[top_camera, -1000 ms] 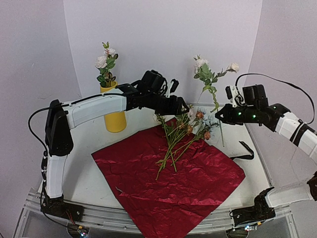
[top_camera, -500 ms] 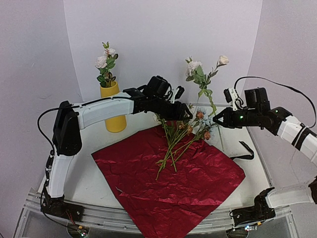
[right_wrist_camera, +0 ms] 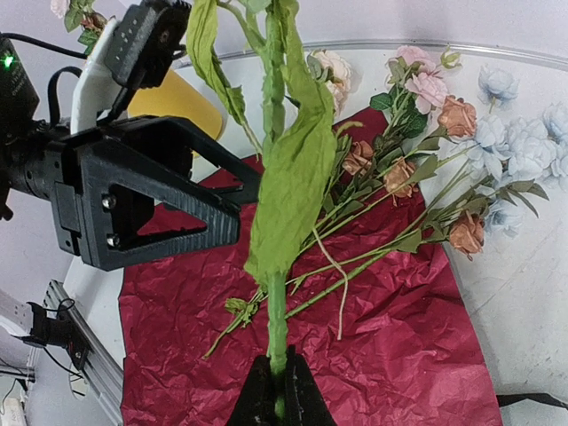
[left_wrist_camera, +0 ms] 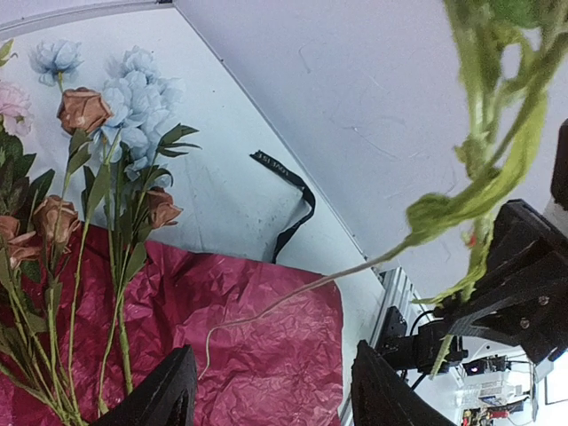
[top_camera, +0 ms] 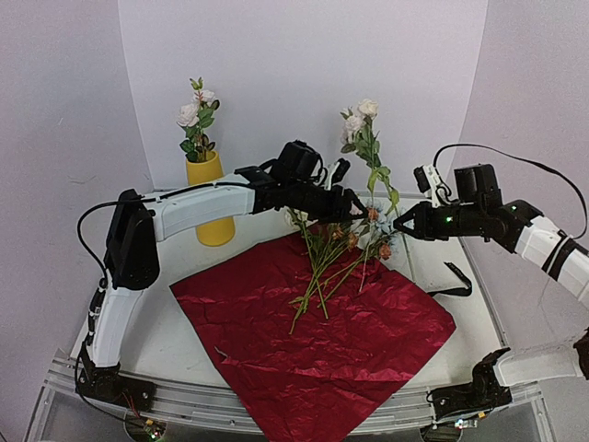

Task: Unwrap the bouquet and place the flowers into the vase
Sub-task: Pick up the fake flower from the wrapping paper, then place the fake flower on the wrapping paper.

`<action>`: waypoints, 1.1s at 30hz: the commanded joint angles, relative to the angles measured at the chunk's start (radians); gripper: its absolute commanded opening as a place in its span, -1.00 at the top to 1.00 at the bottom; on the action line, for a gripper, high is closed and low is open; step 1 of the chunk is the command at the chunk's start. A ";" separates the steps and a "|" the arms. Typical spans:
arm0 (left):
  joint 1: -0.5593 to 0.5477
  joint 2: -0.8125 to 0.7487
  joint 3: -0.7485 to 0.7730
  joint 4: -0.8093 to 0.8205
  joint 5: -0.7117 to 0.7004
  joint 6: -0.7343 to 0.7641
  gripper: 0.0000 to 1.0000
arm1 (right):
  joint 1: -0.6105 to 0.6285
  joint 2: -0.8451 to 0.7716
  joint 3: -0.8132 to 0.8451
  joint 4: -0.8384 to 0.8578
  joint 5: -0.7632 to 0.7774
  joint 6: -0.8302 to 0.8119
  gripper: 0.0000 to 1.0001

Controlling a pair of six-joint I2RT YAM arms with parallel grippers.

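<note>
Swung left since a second back, right gripper [top_camera: 398, 227] pinches white-bloomed stem [top_camera: 372, 170] near upright; left gripper [top_camera: 352, 204] gapes empty just left of it. Left arm nearer vase [top_camera: 213, 207], far left; remaining flowers [top_camera: 331, 258] lie on wrapping paper [top_camera: 322, 341]

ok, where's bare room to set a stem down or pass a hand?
Free: near half of the wrapping paper, below the loose flowers; bare table left of the paper, in front of the vase. Crowded: far centre, where left claw, right claw with its stem and the blooms meet; ribbon at right.
</note>
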 commanded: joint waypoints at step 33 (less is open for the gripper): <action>-0.008 -0.076 -0.091 0.498 0.106 -0.182 -0.09 | 0.000 -0.071 -0.037 0.040 -0.064 0.021 0.92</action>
